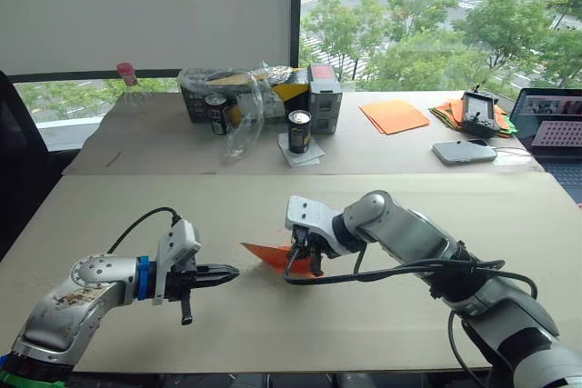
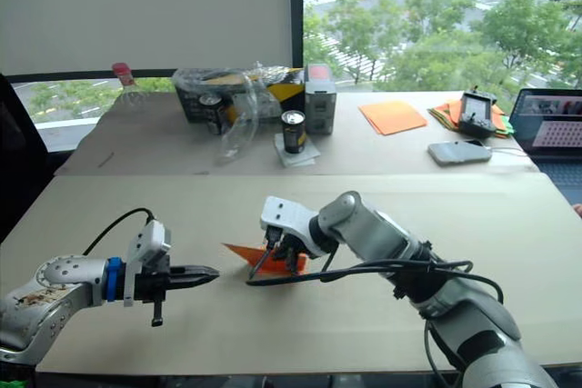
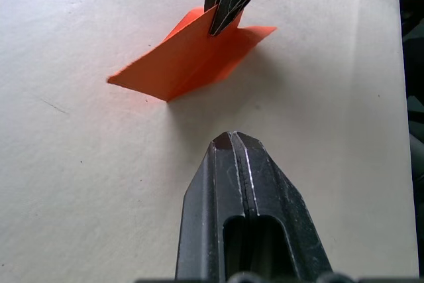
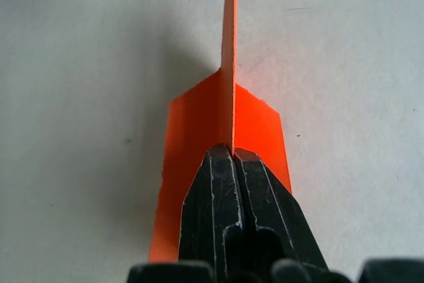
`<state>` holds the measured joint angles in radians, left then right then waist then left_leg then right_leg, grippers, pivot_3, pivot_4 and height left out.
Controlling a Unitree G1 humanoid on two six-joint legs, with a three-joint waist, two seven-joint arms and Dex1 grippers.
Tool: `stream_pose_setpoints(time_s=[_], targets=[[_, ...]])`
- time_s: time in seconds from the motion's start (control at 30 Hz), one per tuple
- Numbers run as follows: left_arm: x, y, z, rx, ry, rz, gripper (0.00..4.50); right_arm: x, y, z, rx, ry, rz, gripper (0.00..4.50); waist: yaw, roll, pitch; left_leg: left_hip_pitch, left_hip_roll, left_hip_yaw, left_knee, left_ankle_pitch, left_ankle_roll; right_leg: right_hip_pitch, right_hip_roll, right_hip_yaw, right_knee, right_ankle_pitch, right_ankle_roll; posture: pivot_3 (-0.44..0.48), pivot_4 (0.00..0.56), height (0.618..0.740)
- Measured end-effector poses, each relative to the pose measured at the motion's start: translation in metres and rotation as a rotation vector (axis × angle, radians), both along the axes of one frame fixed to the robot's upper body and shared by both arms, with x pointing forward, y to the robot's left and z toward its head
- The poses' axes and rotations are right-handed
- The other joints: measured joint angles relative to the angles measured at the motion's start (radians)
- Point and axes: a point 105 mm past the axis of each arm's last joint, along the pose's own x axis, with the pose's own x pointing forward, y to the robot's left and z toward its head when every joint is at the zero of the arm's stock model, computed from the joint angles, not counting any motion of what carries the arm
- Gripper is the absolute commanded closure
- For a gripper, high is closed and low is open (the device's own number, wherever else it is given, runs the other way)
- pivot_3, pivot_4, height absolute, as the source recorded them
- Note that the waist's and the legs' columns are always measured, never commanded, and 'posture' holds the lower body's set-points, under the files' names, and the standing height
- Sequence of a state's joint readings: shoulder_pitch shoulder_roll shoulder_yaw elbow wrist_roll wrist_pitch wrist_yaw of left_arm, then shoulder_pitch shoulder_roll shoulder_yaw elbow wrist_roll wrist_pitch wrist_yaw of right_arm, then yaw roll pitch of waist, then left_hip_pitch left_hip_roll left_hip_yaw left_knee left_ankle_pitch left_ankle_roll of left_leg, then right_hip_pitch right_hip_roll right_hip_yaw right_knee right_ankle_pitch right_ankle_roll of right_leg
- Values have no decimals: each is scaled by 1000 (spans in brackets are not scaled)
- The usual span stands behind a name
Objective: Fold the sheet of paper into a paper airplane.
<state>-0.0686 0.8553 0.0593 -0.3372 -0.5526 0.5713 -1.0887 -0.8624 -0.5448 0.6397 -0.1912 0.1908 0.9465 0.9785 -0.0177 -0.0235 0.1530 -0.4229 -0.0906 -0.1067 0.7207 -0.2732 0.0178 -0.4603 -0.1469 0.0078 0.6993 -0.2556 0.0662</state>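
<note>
Table: tan table [image 1: 382, 315] by a window.
Plane: orange paper airplane [image 3: 185, 64] resting mid-table.
Right end effector [image 4: 233, 157]: pinched tight on its middle fold.
Left end effector [image 3: 233, 147]: closed, empty, near its nose.
Risk: hard squeeze could crush wings.

Worktop [image 2: 109, 197]: beige surface, near section carrying both arms and the paper.
Paper airplane [image 2: 244, 253]: bright orange folded wedge, pointed tip toward the robot's left, resting on the worktop.
Right gripper [image 2: 275, 259]: angled down onto the airplane's rear part, fingers pressed together on the paper.
Left gripper [image 2: 202, 273]: fingers closed, pointing toward the airplane's tip, near it but apart.
Far worktop items: two dark cans [image 2: 292, 131], a box wrapped in clear plastic [image 2: 236, 88], an orange paper stack [image 2: 392, 116], a multicoloured paper bundle [image 2: 447, 112], a phone [image 2: 461, 152].
Laptop [image 2: 548, 122]: open, at the far right edge.
</note>
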Motion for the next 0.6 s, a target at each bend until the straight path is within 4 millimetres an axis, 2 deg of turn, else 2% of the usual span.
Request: stream_pose_setpoints(time_s=[0.1,0.2,0.23,0.37,0.43,0.53,0.6], targets=[[2,-2,1,-5,-1,-9,4500,5,-12,3,21,5,-59,4472,2,0,0,0,0,0,1,0,0,0,0,0,0,0,0,0,150,670],[5,-5,1,-15,4,-22,4500,17,-28,17,70,-6,-156,4472,4,0,0,-1,0,0,2,0,0,0,0,0,1,0,0,0,150,670],[5,-6,1,-20,4,-28,4500,26,-41,25,82,-20,-220,4472,5,0,0,-1,-1,0,2,0,0,0,0,0,1,0,0,0,150,670],[7,-7,-3,-21,19,-30,4500,67,-107,43,81,-67,-547,4472,5,0,0,-1,-1,0,4,-1,1,1,0,0,1,0,0,0,150,670],[11,-13,-2,-35,15,-48,4500,93,-159,48,30,-93,-787,4472,5,0,0,-2,-1,1,5,0,1,0,0,0,1,0,0,0,150,670],[11,-18,-4,-44,25,-66,4500,115,-220,62,27,-149,-1051,4472,2,0,0,-3,-1,3,4,0,1,-2,0,2,2,0,0,0,150,670],[12,-20,-5,-47,26,-76,4500,124,-248,71,42,-194,-1160,4472,-2,0,0,-3,-1,4,4,0,0,-2,0,2,2,0,0,0,150,670]])
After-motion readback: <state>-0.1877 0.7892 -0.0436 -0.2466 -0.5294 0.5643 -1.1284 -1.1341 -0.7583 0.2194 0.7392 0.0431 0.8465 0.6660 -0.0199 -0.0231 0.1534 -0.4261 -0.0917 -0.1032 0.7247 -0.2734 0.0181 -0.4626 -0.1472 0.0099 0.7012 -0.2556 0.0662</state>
